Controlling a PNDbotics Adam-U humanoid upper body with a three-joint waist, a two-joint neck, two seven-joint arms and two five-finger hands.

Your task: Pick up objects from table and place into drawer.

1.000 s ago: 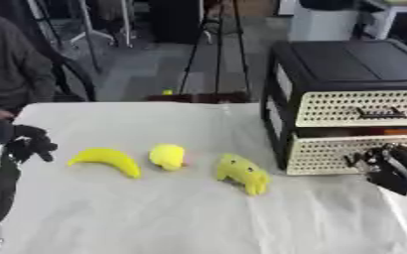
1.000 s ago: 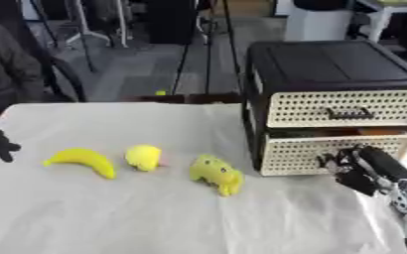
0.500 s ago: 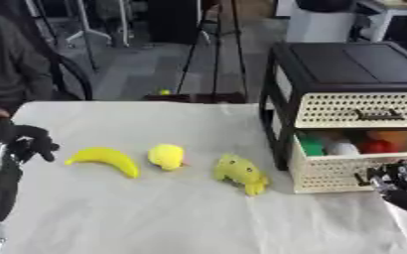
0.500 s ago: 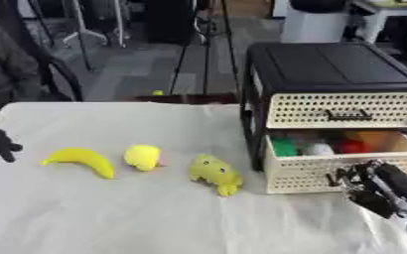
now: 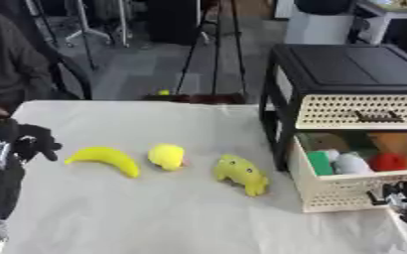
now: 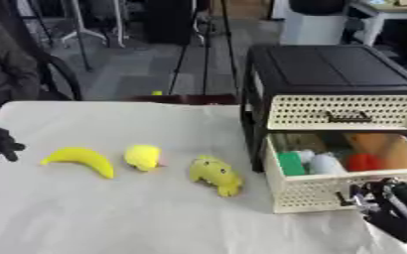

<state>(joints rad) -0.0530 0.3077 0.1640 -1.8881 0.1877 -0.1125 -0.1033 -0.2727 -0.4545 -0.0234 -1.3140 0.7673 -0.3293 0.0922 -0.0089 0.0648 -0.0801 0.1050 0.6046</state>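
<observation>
Drawer point(image 6: 328, 191), the lower one of the black cabinet point(image 6: 328, 69), stood pulled out, its perforated cream front touching the fingers of my right hand point(image 6: 382, 201), which were curled at its handle. Inside it, just beyond that hand, lay a green block point(image 6: 290, 162), a pale rounded thing point(image 6: 322, 162) and a red one point(image 6: 363, 161). Well off to that hand's left, on the white table point(image 6: 111, 213), sat a yellow plush toy point(image 6: 214, 174), a yellow lemon-like fruit point(image 6: 143, 157) and a banana point(image 6: 79, 159). My left hand point(image 5: 29, 141) hung just left of the banana, fingers curled and holding nothing.
</observation>
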